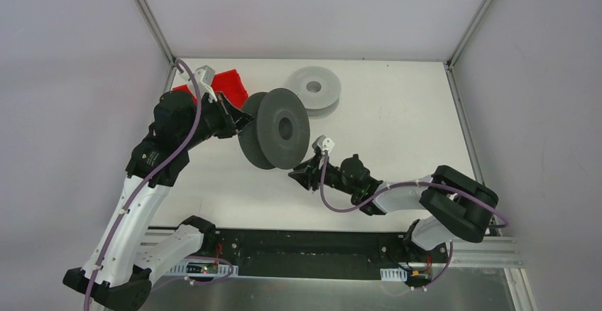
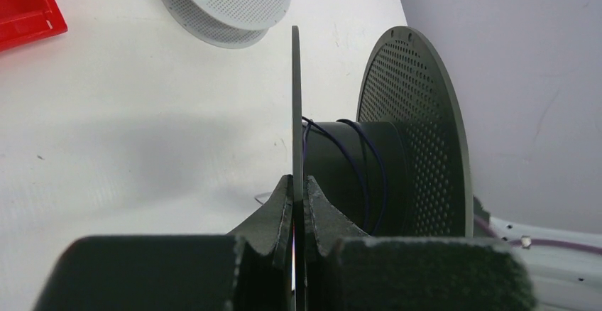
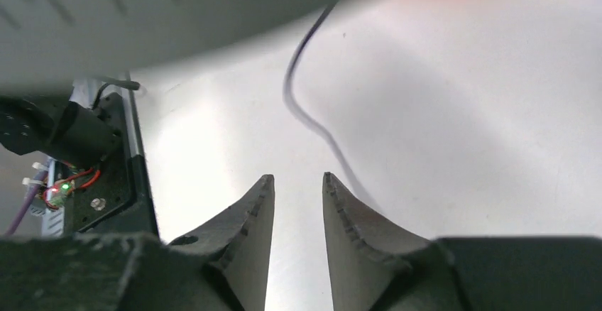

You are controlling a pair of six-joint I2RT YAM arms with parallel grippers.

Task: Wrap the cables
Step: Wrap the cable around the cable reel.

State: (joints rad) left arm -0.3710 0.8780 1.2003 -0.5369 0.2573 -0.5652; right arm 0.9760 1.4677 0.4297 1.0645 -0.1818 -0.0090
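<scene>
A dark grey spool (image 1: 277, 130) is held on edge in the air over mid-table. My left gripper (image 1: 238, 121) is shut on the rim of its near flange (image 2: 296, 112), with the thin plate pinched between the fingers (image 2: 280, 204). A few turns of thin dark cable (image 2: 358, 162) lie around the spool's hub. My right gripper (image 1: 298, 175) sits low in front of the spool, jaws open and empty (image 3: 298, 179). A loose length of cable (image 3: 289, 91) drops from under the spool and trails over the table past the right finger (image 3: 355, 211), outside the jaws.
A light grey spool (image 1: 314, 89) lies flat at the back of the table. A red bin (image 1: 226, 86) sits behind my left gripper. Frame posts and walls close in the table on three sides.
</scene>
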